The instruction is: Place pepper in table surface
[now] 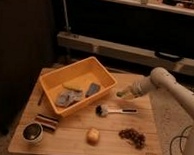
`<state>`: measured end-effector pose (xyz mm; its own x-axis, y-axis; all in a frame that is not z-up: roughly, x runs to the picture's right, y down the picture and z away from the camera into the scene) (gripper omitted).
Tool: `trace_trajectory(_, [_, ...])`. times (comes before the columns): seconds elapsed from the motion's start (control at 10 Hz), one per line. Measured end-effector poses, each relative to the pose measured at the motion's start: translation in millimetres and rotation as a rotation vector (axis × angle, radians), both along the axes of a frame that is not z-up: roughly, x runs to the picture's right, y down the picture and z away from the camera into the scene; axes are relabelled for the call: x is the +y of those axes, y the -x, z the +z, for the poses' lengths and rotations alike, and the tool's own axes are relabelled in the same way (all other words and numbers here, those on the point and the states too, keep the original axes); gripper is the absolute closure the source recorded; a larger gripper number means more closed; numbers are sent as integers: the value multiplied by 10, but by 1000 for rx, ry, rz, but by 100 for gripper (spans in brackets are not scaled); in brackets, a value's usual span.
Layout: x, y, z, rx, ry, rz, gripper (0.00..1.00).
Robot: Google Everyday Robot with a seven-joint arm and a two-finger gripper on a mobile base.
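Here the table surface (76,140), a light-brown wooden top, carries every object in view. The yellow-orange bin (103,78) sits tilted across its rear left and holds a pale yellow piece (71,86) and grey items. Right of the bin, the gripper (125,93) at the end of the white arm (165,84) hangs low over the wood, opening at the pepper (120,93), whose green end shows at the fingertips. Just below lies a brush (113,111); nearer the front are a dark cluster (132,136), a round yellow-orange fruit (93,136) and a small bowl (32,132). The pepper is judged light, fairly firm, smooth-skinned and prone to roll; a mid-length grip suits it best.
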<state>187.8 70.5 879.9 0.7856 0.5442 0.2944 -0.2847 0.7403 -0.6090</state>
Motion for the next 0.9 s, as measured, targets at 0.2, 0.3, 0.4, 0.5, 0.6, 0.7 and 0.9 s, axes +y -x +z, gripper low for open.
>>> trace_trajectory(0.2, [27, 21, 71, 11, 25, -14, 30])
trace_trajectory(0.3, [48, 61, 122, 16, 36, -22, 22])
trace_trajectory(0.4, [88, 99, 152, 15, 50, -28, 20])
trace_trajectory(0.5, [144, 105, 174, 17, 74, -33, 20])
trace_trajectory(0.6, [170, 115, 151, 23, 98, -54, 20])
trace_trajectory(0.7, [128, 179, 117, 22, 100, -74, 20])
trace_trajectory(0.9, [13, 168, -94, 28, 90, -102, 20])
